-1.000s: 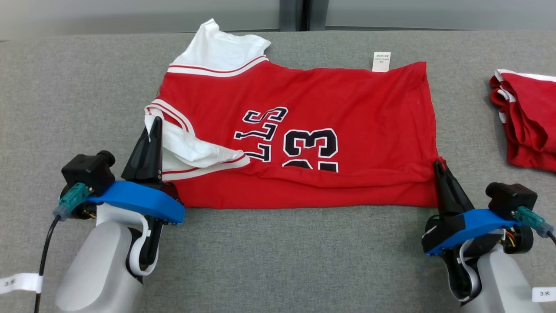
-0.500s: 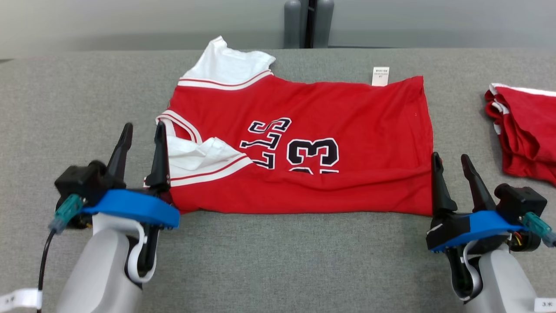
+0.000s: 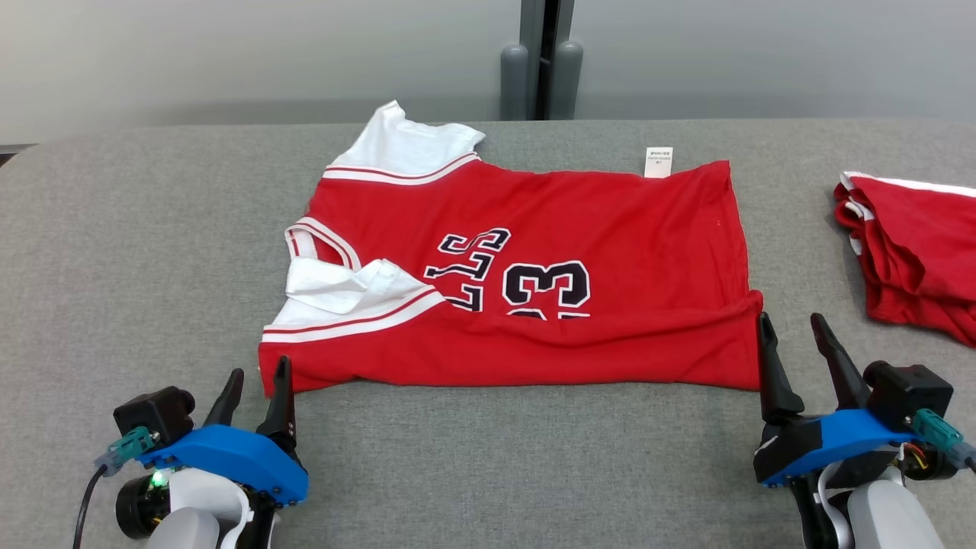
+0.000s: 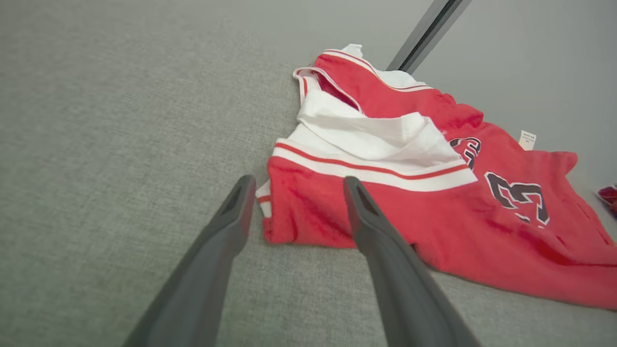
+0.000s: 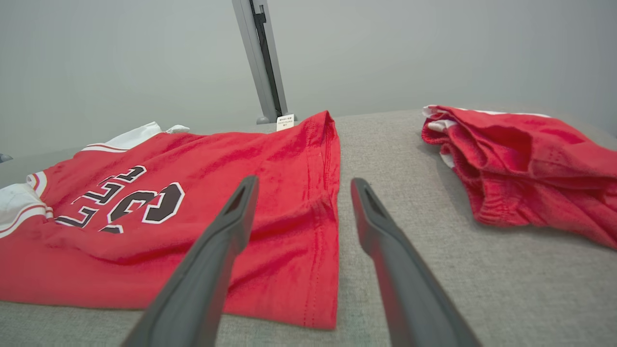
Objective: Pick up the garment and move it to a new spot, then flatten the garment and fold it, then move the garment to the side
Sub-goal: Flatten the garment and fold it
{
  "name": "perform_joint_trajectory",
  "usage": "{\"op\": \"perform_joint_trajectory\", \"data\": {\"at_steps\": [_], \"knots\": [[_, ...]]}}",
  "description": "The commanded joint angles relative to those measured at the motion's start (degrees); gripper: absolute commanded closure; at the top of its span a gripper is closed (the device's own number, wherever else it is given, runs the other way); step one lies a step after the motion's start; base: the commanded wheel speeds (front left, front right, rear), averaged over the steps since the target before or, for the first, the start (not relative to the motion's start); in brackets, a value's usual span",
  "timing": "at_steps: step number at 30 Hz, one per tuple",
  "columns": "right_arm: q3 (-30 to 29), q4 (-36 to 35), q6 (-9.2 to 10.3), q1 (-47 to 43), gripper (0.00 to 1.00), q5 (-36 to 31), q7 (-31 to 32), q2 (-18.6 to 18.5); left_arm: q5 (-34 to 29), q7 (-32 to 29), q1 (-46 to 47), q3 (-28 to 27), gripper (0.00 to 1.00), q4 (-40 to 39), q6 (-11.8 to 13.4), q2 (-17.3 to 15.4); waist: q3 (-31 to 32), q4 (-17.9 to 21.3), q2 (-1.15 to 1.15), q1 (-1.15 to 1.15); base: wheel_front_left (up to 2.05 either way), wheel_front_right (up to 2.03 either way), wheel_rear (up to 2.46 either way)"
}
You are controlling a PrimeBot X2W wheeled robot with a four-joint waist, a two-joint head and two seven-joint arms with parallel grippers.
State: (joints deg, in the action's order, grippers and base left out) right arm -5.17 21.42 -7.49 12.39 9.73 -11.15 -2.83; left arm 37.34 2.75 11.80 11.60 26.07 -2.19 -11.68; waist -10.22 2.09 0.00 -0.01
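One red jersey (image 3: 534,267) lies spread in the middle of the grey surface (image 3: 114,229), neck end toward the robot's left, hem toward its right. It is folded once along its length: a strip along the near side lies folded over and cuts off the lower part of the black number 23 and of the letters beside it. Two white sleeve parts show, one at the far left corner and one crumpled at the near left, each edged with red and white stripes. One white label (image 3: 658,162) sticks out from the far edge.

Two pincers are in view, each with two dark fingers (image 4: 385,270). The left pincer (image 3: 260,366) is released and empty, just beside the jersey's near left corner; from its wrist, that corner shows between the two spread fingertips, and whether they touch the cloth I cannot tell. The right pincer (image 3: 789,316) is also released and empty, at the near right corner; from its wrist, one finger lies in front of the hem and the other in front of bare surface.

One red bundle (image 3: 915,259) with white trim lies well apart at the right edge. Two grey posts (image 3: 515,80) stand behind the surface
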Motion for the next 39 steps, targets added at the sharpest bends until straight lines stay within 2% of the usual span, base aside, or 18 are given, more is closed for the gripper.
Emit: {"op": "perform_joint_trajectory", "data": {"at_steps": [1,4,10,11,13,21,22,23,24,25,32,39], "knots": [[0.2,-0.4,0.0,-0.5,0.0,0.3,0.2,-0.1,0.4,-0.6,0.0,-0.5,0.0,0.2,0.4,0.3,-0.3,0.2,0.0,0.01,0.0,0.0,0.0],[0.9,-0.9,0.0,-0.3,0.0,0.3,1.0,-0.1,1.7,-2.5,1.2,-1.3,0.0,1.3,1.7,0.2,-1.5,0.8,0.0,0.01,0.0,0.0,0.0],[1.2,0.2,0.0,0.6,0.0,-0.1,2.7,-0.1,2.1,-3.8,3.0,-0.6,0.0,3.9,1.3,0.4,-3.8,1.6,0.0,0.01,0.0,0.0,0.0],[1.0,0.6,0.0,0.9,0.0,-0.2,2.8,-0.1,2.0,-3.3,3.4,-0.5,0.51,4.1,1.1,0.4,-4.0,1.7,0.0,0.01,0.0,0.0,0.0],[0.8,1.6,0.0,1.4,0.0,-0.3,3.1,-0.1,0.9,-1.1,4.2,-0.6,1.0,4.0,1.5,0.3,-4.5,1.6,0.0,0.01,0.0,0.0,0.0],[0.9,8.0,0.0,2.8,0.0,-1.4,6.5,-0.1,-0.7,4.2,6.5,0.7,1.0,3.4,-0.2,1.1,-4.9,0.1,0.0,0.01,0.0,0.0,0.0],[1.1,8.4,0.0,2.9,0.33,-0.9,7.1,-0.1,-0.8,4.5,6.7,0.9,1.0,3.2,-0.4,1.2,-4.9,0.0,0.0,0.01,0.0,0.0,0.0],[1.4,8.9,0.0,2.9,0.6,-0.5,7.5,-0.1,-0.9,4.8,6.7,1.1,1.0,3.0,-0.6,1.3,-4.7,-0.1,0.0,0.01,0.0,0.0,0.0],[1.6,9.1,0.0,2.8,0.77,-0.3,7.7,-0.1,-1.1,5.2,6.8,1.2,1.0,2.8,-0.8,1.4,-4.6,-0.2,0.0,0.01,0.0,0.0,0.0],[1.6,9.0,0.0,2.9,1.0,0.1,7.4,-0.1,-1.2,5.6,6.8,1.3,1.0,2.5,-0.8,1.4,-4.4,-0.3,0.0,0.01,0.0,0.0,0.0],[1.2,5.7,0.0,4.4,1.0,3.3,6.2,-0.1,-2.1,6.4,6.4,1.9,1.0,-2.1,-1.1,-0.1,-1.7,0.3,0.0,0.01,0.0,0.0,0.0],[-1.8,-3.4,0.0,1.9,1.0,2.5,11.9,-0.1,-2.8,2.4,2.7,2.7,1.0,-13.1,0.0,-3.4,1.6,1.2,0.0,0.01,0.0,0.0,0.0]]}}
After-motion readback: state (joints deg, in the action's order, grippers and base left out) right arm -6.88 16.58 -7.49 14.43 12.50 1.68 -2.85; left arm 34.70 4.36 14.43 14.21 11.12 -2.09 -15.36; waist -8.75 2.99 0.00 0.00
